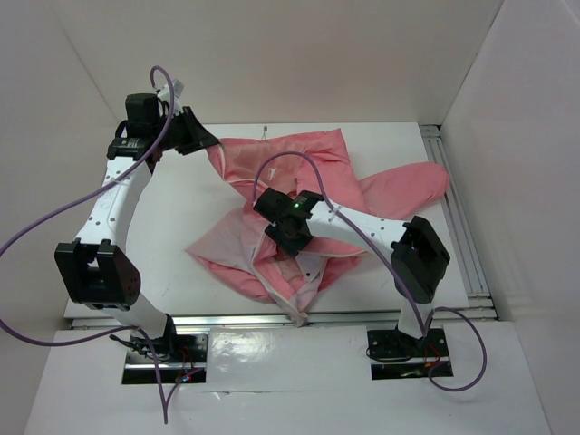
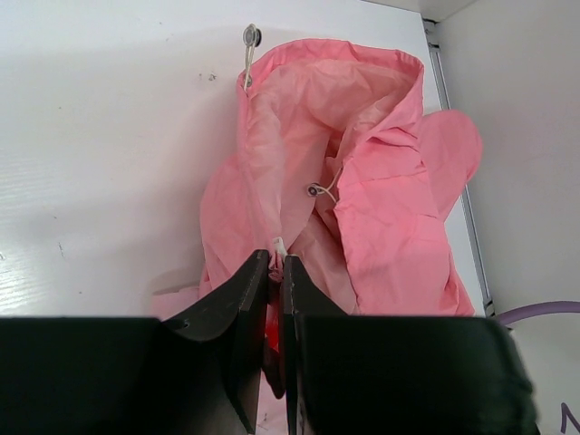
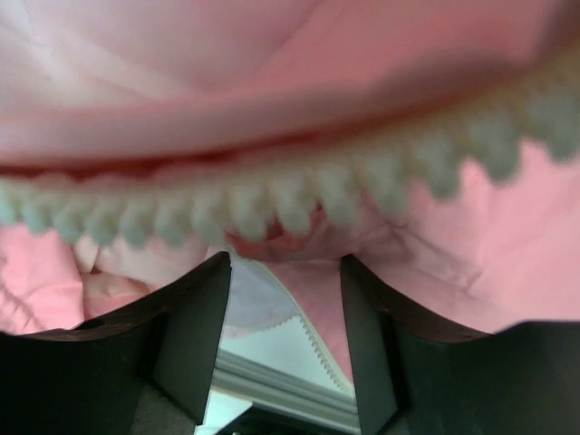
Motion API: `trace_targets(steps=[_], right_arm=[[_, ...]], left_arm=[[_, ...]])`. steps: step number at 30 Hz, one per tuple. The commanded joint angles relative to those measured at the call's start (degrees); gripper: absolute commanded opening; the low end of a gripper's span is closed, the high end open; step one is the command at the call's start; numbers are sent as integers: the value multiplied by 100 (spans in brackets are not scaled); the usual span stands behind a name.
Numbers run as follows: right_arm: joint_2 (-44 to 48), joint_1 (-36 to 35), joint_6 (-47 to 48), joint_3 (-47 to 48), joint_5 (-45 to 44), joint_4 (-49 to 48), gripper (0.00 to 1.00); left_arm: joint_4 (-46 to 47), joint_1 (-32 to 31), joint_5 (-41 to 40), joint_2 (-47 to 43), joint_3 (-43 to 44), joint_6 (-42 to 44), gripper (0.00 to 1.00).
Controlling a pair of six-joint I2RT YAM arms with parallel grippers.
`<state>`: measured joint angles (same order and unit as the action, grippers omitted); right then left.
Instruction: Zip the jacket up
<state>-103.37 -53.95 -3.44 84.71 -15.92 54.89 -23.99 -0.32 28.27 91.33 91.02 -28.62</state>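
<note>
The left claw (image 2: 277,261) is at the jacket's far left corner. It is clenched on the jacket (image 1: 308,172). It pinches the pale end of the edge there, with a bit of pink cloth squeezed between its two fingers.

The jacket lies crumpled in the middle of the white counter (image 1: 181,217). Its front is open and its pale inside shows. One sleeve (image 1: 408,186) flops out from its right side.

The right claw (image 3: 285,263) hangs low over the middle of the jacket. Its fingers stand apart and hold nothing. The zip (image 3: 272,204), a row of little pale teeth, runs across just past its fingertips. It is very close, but not between them.

I think the zipping has hardly begun. Here is what could go wrong:

- I cannot see the zip's pull, so the right claw may nip plain cloth and not the pull.
- If it grabs the thin inside cloth along with the teeth, the zip could jam.
- The left claw holds only a tiny bit of the corner. A hard tug from the other end could slip it free, and then the jacket would bunch up and not stay stretched.
- The cloth is floppy and folded over itself, so the two sides of the zip may not line up.
</note>
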Motion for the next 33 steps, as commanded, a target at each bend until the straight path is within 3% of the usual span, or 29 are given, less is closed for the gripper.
trace_targets(steps=[1,7,14,24,29,31,33], right_arm=[[80,43,-68,-103,-165,-584,56],[308,157,-236,-156,-297,-989,53],[168,210,-184,-209,-236,-1112,59],[124,210,-183,-209,-297,-1165,42],[72,210,-183,-209,-18,-1165,42],[72,210,-183,-261,54,-1217,51],[-77,210,-183,-323,2,-1287,53]], left_arm=[[70,-12,-6,-265,-14,58,0],[70,-12,-6,-265,-14,58,0],[70,-12,-6,-317,-14,111,0],[70,-12,-59,-317,-14,111,0],[70,-12,-59,-265,-14,111,0],[70,-12,-59,-265,-14,111,0],[70,-12,-59,-265,-67,111,0]])
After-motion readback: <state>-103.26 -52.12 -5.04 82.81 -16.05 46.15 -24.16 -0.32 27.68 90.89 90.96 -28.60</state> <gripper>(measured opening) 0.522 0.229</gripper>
